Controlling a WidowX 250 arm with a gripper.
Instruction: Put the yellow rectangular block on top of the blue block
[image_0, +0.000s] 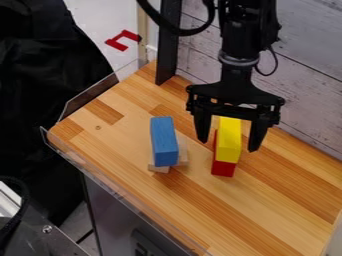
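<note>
The yellow block sits on top of a red block on the wooden table. I have my claw hanging down over it, fingers spread, one on each side, with a gap showing between each finger and the yellow. Near it, I see the blue block resting on pale wood.
</note>
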